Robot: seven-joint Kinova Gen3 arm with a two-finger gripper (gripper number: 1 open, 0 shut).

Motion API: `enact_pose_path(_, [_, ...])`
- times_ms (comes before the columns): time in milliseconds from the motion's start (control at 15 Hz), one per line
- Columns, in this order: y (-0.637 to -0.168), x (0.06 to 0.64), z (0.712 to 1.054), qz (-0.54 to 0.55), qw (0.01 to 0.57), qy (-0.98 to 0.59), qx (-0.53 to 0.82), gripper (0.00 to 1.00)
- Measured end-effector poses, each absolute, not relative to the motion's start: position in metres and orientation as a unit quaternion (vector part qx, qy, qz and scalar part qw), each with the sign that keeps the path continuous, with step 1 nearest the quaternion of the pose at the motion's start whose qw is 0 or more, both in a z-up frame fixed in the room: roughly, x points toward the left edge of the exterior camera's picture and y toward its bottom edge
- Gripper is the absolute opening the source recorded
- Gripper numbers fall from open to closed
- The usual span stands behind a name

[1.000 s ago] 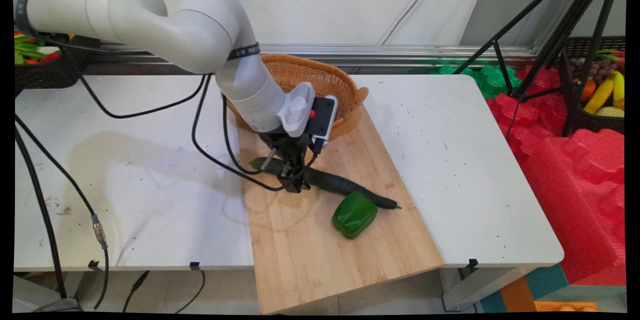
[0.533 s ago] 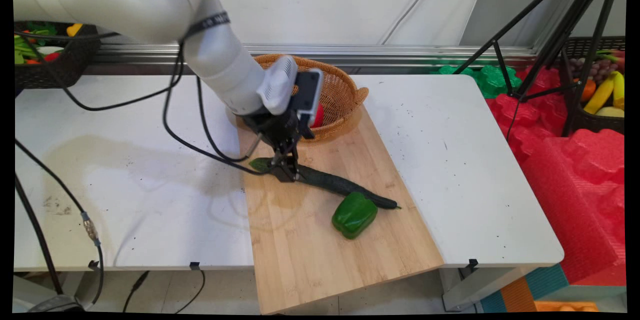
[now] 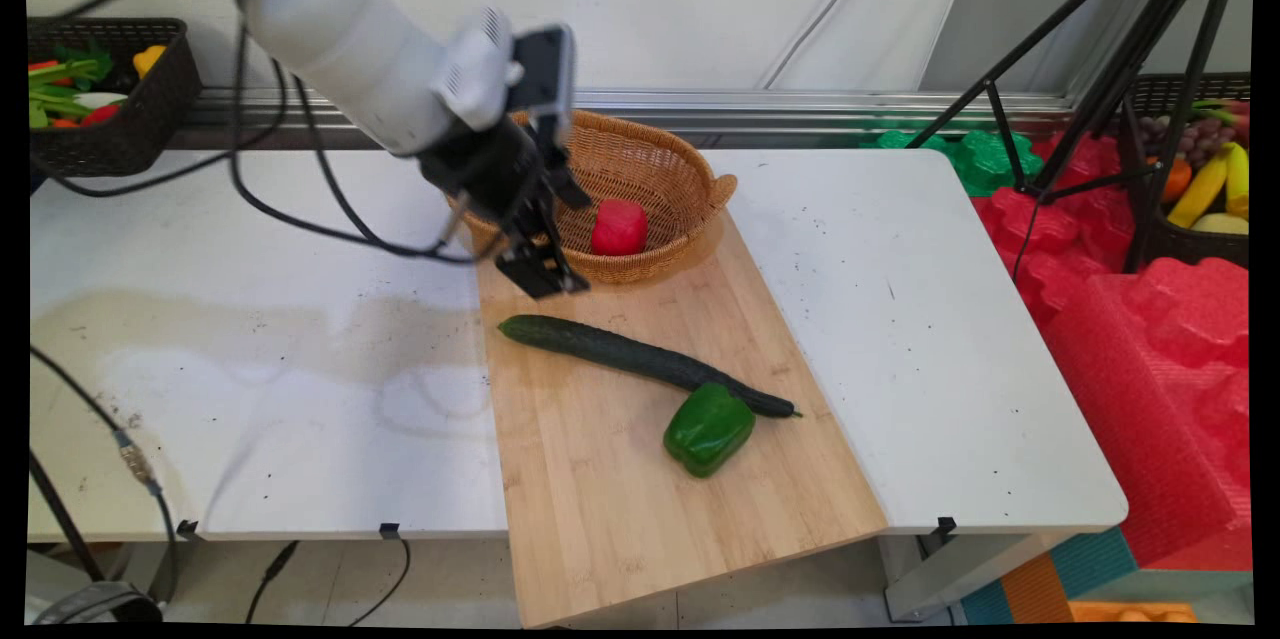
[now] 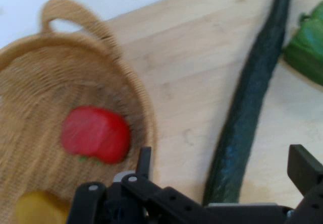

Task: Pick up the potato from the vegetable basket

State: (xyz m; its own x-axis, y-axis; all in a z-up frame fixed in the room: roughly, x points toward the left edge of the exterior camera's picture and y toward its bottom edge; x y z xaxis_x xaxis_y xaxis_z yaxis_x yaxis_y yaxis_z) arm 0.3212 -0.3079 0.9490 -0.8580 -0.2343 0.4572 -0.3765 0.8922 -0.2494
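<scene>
My gripper [image 3: 541,271] hangs open and empty above the far left corner of the wooden cutting board [image 3: 640,519], just in front of the wicker basket [image 3: 690,169]. A long dark cucumber [image 3: 640,364] lies diagonally on the board below it, untouched. A green bell pepper [image 3: 708,429] rests against the cucumber's right end. In the hand view the cucumber [image 4: 247,113] runs up between the spread fingers [image 4: 145,161], well beneath them. The basket [image 4: 136,98] sits on the left there, holding a red pepper [image 4: 96,133] and a yellow item [image 4: 40,209]. The red pepper [image 3: 618,227] also shows in the main view.
Black cables [image 3: 300,209] droop from the arm over the table's left half. A dark crate of vegetables [image 3: 110,119] stands at the back left. Off the table's right edge are tripod legs [image 3: 1100,69], red foam [image 3: 1150,339] and a fruit basket [image 3: 1200,189].
The gripper has risen off the cucumber's left end and drawn back and left toward the basket. The cucumber and green pepper stayed where they were.
</scene>
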Motion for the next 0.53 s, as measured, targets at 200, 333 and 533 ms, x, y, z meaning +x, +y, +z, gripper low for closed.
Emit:
enact_pose_path(200, [-0.303,0.343,0.966,0.184,0.222,-0.937,0.199,1.0])
enact_pose_path(333, [-0.3,0.361,0.978,0.198,0.228,-0.925,0.233,1.0])
enact_pose_path(533, [-0.298,0.388,0.991,0.218,0.235,-0.9,0.295,1.0])
